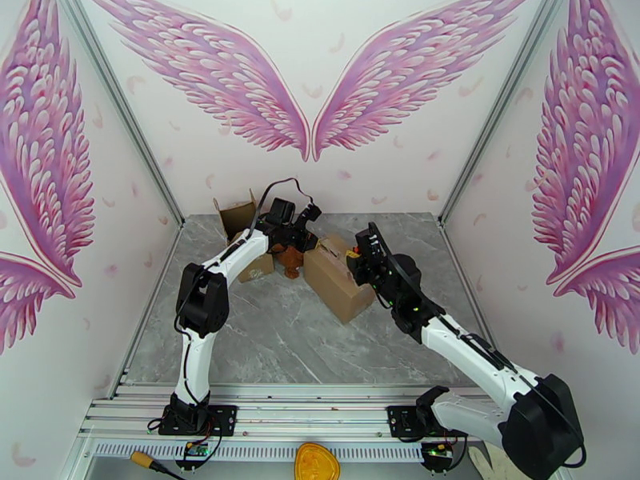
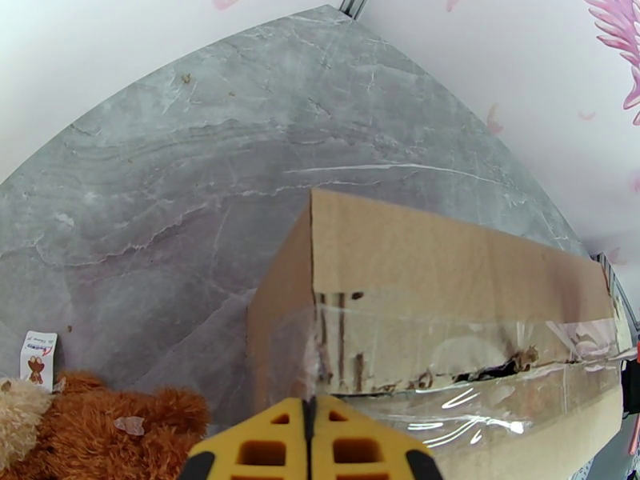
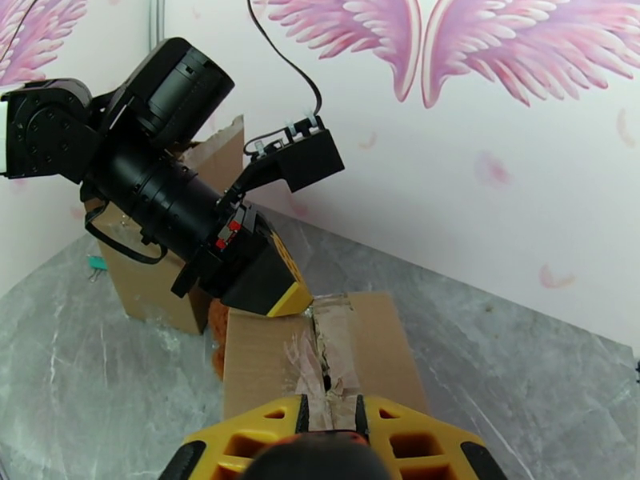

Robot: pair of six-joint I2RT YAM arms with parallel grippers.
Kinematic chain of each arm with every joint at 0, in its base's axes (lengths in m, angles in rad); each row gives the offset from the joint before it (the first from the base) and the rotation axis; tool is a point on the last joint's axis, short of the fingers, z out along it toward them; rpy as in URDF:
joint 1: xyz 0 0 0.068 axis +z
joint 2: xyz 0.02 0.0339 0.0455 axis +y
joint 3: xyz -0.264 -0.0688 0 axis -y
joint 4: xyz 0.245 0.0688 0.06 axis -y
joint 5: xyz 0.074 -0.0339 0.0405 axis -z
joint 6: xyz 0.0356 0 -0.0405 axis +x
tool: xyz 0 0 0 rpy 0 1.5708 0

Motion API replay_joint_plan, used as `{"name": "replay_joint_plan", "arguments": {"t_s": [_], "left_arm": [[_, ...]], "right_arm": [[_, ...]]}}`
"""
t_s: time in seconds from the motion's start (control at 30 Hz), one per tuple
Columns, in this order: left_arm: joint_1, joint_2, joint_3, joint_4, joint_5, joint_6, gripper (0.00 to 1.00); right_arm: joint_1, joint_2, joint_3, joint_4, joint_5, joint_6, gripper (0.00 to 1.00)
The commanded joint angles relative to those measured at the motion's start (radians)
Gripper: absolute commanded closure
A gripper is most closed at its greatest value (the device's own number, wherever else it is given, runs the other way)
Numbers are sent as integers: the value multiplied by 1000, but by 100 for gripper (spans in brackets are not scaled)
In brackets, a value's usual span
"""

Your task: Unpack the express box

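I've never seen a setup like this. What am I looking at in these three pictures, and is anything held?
Two robot arms are bolted to the near edge of a grey table. The wide picture looks down from above and behind them; the other two come from a camera on each wrist. On the table are a taped cardboard box, a brown teddy bear beside it, and an open box at the back. The left gripper, yellow-tipped, is shut and empty at one end of the taped seam. The right gripper is holding a dark red-and-black object above the torn tape at the other end.
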Motion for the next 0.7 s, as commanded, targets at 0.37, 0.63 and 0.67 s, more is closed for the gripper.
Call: {"name": "replay_joint_plan", "arguments": {"t_s": [0.37,0.63,0.67], "left_arm": [[-14,-12,1,-52,-18,3,100],[-14,-10,0,-49,-23,1,100],[-13,-10,-1,-50,-22,-1,100]], "right_arm": [[-4,19,-18,13,-26,18,100],[-1,3,-8,-2,-55,71,100],[0,1,-13,-4,-50,76,100]]}}
